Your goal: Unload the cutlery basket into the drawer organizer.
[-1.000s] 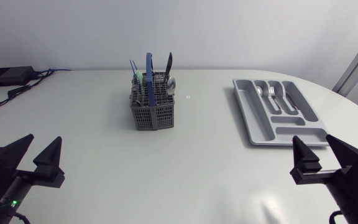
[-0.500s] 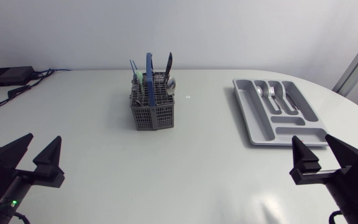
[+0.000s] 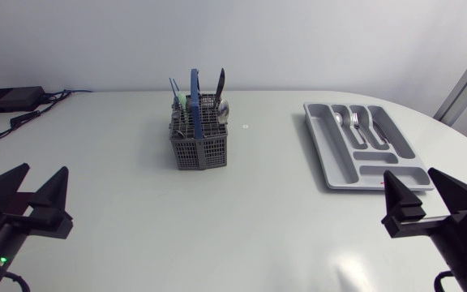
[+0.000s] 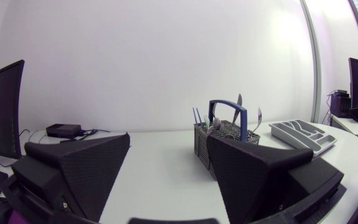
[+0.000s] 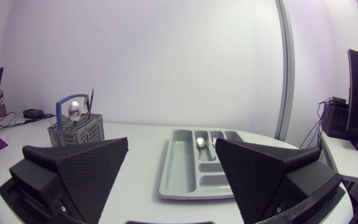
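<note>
Well ahead of the left hand point(image 3: 44, 172), the cutlery basket point(image 3: 200, 146) stands upright on the counter point(image 3: 258, 215), its pieces point(image 3: 220, 83) standing on end. Judged stiff, light and slick: pinch one exposed end and draw it straight up. Just ahead of the right hand point(image 3: 410, 174) lies the drawer organizer point(image 3: 340, 166), some utensils point(image 3: 355, 122) already inside. Both hands gape wide, holding nothing
</note>
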